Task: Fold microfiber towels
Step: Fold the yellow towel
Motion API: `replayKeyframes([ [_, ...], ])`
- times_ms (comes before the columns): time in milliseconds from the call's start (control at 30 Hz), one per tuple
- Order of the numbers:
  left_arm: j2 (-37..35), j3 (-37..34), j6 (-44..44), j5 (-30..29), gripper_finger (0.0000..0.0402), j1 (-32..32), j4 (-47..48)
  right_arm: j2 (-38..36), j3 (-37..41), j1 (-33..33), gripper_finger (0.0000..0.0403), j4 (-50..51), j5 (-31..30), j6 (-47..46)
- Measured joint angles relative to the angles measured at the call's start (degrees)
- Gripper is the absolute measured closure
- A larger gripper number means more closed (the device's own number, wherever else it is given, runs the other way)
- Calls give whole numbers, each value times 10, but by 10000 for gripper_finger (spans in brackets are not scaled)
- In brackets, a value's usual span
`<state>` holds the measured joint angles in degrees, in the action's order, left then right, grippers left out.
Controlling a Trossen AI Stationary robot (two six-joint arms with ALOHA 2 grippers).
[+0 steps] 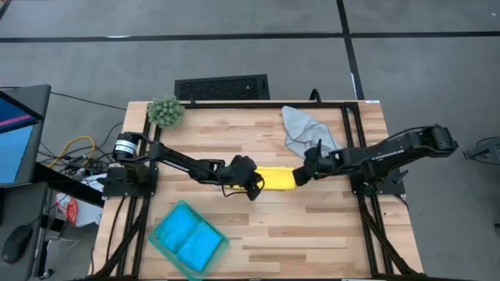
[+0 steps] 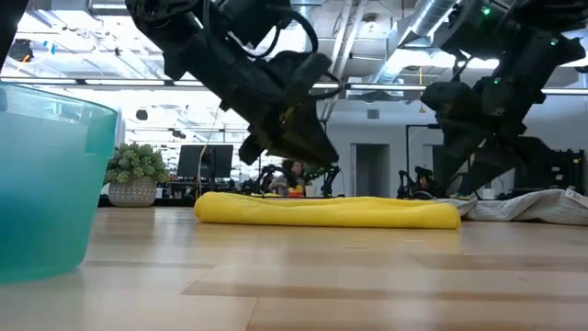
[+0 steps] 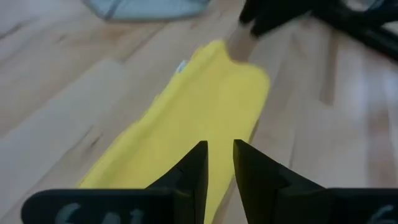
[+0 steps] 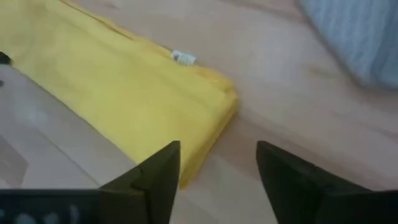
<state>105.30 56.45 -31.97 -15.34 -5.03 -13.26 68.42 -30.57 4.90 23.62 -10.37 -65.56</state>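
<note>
A yellow towel (image 1: 273, 178) lies folded into a narrow strip flat on the middle of the table; it also shows in the low view (image 2: 326, 211). My left gripper (image 3: 219, 163) hovers well above the strip's middle, its fingers only a little apart and empty. My right gripper (image 4: 217, 168) stands at the strip's right end (image 4: 211, 118), open wide and empty. A light grey towel (image 1: 305, 129) lies crumpled at the far right of the table. Bright blue towels (image 1: 187, 240) lie in a teal bin.
The teal bin (image 1: 160, 234) stands at the near left of the table and fills the left of the low view (image 2: 46, 184). A fuzzy green plant ball (image 1: 166, 112) sits at the far left corner. Bare wood lies near and to the right of the yellow strip.
</note>
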Motion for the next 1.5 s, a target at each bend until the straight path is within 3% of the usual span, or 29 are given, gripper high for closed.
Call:
replayKeyframes([
  [100, 0, 0, 18, 0, 335, 8, -10, 28, 0, 15, 150, -14, -1, -40],
  [333, 7, 0, 84, 3, 335, 25, -15, 119, 0, 40, 148, -94, -2, -106],
  [600, 46, -1, 116, 68, 335, 36, 4, 168, -26, 40, 154, -76, -11, -178],
  [733, 69, -5, 120, 75, 335, 35, 9, 170, -37, 36, 191, -62, -7, -184],
  [1200, 100, -2, 128, 121, 335, 38, -50, 202, -74, 36, 382, -12, -6, -168],
  [1500, 96, 46, 133, 158, 335, 47, -35, 131, -73, 39, 396, 75, -14, -169],
])
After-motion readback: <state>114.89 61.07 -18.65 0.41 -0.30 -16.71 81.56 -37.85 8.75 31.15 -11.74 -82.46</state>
